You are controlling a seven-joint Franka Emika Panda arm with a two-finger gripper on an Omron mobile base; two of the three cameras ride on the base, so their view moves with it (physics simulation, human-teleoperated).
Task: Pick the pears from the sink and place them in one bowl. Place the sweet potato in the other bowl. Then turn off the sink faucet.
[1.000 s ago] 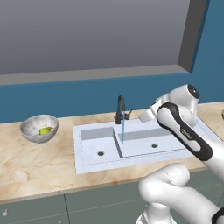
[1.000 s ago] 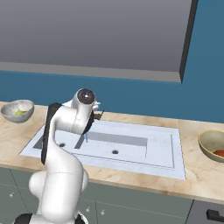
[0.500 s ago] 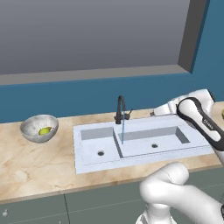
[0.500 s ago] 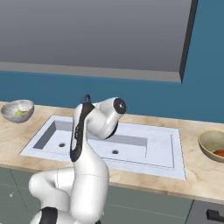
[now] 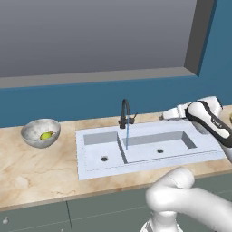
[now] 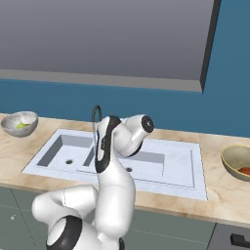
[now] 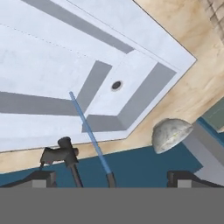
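The pale double sink (image 5: 176, 152) lies in the counter, and a thin blue stream runs from the black gooseneck faucet (image 5: 124, 110) into it. A yellow-green pear (image 5: 46, 135) rests in the grey speckled bowl (image 5: 34, 129) left of the sink. At the far right stands a second bowl (image 6: 233, 157) with the orange-red sweet potato (image 6: 244, 171) inside. My gripper (image 7: 111, 178) is open and holds nothing. It looks along the faucet (image 7: 65, 151) and its stream toward the grey bowl (image 7: 171, 133). My hand (image 5: 170, 114) hovers behind the right basin, right of the faucet.
A blue wall with a grey window ledge (image 5: 90, 77) rises close behind the faucet. Bare marbled counter (image 5: 31, 176) runs in front of the sink and to its left. My white arm (image 6: 114, 146) stands over the sink's middle in the right base view.
My arm has swung to the right, in over the sink's middle, so the elbow now sits over the right basin. The jaws stayed open. The water kept running.
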